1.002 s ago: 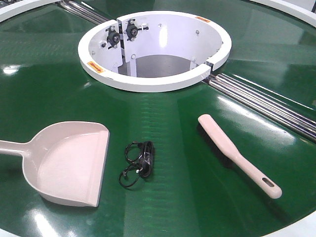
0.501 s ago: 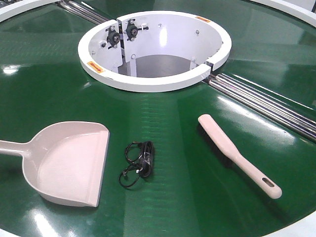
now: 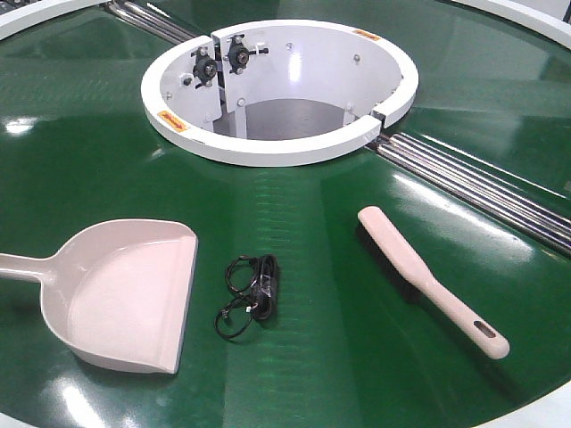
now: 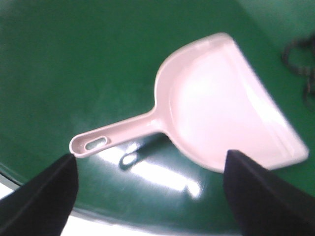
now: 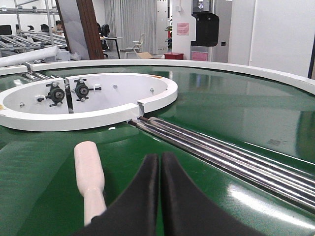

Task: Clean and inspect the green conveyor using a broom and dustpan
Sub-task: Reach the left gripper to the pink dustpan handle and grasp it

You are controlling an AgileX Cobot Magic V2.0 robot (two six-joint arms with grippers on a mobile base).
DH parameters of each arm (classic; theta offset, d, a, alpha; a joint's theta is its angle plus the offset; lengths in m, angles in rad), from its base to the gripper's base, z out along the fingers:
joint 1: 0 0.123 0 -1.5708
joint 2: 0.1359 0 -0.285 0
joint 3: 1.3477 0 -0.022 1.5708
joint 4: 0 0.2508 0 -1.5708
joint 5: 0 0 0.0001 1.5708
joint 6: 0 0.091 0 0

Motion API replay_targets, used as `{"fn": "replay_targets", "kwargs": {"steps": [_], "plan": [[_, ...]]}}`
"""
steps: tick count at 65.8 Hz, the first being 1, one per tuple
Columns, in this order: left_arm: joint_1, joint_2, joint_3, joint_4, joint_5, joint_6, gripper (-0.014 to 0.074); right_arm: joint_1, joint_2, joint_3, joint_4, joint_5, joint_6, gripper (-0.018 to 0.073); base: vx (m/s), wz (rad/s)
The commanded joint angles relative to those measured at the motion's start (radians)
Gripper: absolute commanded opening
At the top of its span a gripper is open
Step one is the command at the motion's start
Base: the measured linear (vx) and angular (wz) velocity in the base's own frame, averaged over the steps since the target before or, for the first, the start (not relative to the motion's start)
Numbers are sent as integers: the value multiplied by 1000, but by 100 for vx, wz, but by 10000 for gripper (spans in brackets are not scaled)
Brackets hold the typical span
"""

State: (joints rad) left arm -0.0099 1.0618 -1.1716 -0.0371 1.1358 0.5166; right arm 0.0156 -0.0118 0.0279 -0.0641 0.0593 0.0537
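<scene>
The green conveyor [image 3: 312,223] fills the front view. On it at the left lies the beige dustpan [image 3: 125,294], its handle running off the left edge. At the right lies the beige broom [image 3: 419,272], bristles down, its slotted handle end toward the front. Neither gripper shows in the front view. In the left wrist view my left gripper [image 4: 150,156] hangs open above the belt, and the dustpan [image 4: 221,108] and its handle [image 4: 113,137] sit just beyond the fingers. In the right wrist view my right gripper [image 5: 160,157] is shut and empty, just right of the broom [image 5: 88,172].
A tangled black cable [image 3: 250,294] lies between dustpan and broom. The white ring hub [image 3: 268,147] stands at the back centre, with steel roller strips [image 3: 482,187] running from it to the right. The belt's white outer rim [image 3: 544,415] curves along the front right.
</scene>
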Motion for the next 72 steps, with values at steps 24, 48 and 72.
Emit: {"fn": "replay_targets", "kwargs": {"steps": [24,48,72], "plan": [[-4,335,-186,26,58,584,561,-3,-11,3,-8,-77,-2,-8,0,0],[-4,482,-186,156,69,705,559,-3,-11,3,-8,-77,-2,-8,0,0],[-17,558,-186,186,2,805,559,-3,-11,3,-8,-77,-2,-8,0,0]]}}
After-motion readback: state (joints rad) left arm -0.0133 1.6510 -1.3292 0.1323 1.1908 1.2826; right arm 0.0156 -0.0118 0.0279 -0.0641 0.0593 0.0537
